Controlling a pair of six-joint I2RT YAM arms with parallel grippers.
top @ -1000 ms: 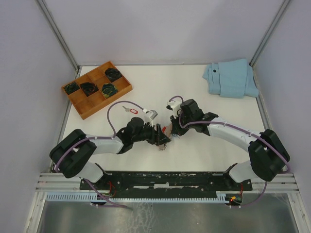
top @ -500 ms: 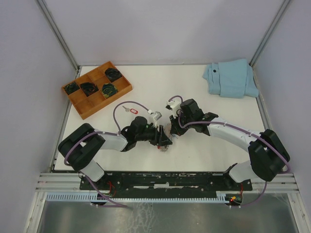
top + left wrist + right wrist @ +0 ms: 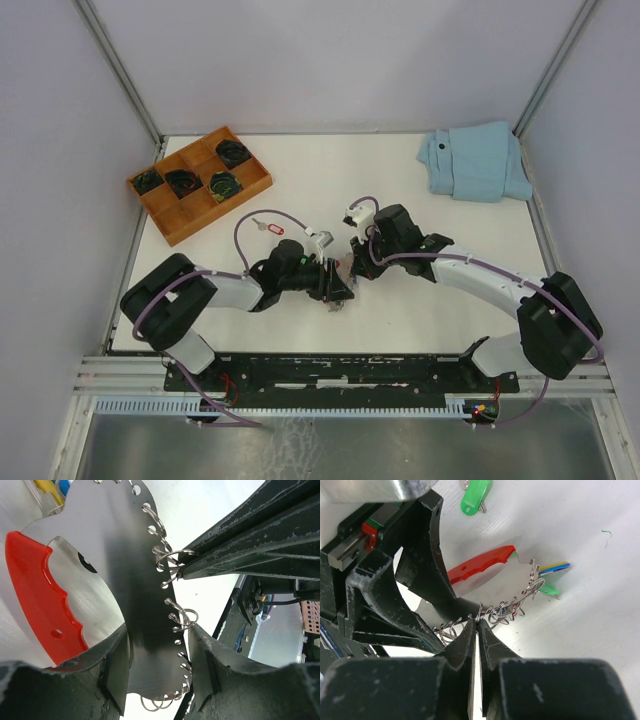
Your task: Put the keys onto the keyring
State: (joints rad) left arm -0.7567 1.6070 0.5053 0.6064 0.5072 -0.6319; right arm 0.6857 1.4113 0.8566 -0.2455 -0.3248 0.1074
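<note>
The left gripper [image 3: 157, 647] is straddling the keyring [image 3: 125, 580] mid-table, toward the near edge; whether it is clamping is unclear. The right gripper [image 3: 476, 625] is pinching one ring tight. Only the right wrist view is showing the green-tagged key [image 3: 475, 497], and only the top view the red-tagged key [image 3: 272, 228].

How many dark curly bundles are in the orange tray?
4 bundles, all in the tray: left corner, next to it, middle, far end. None seem hidden.
</note>
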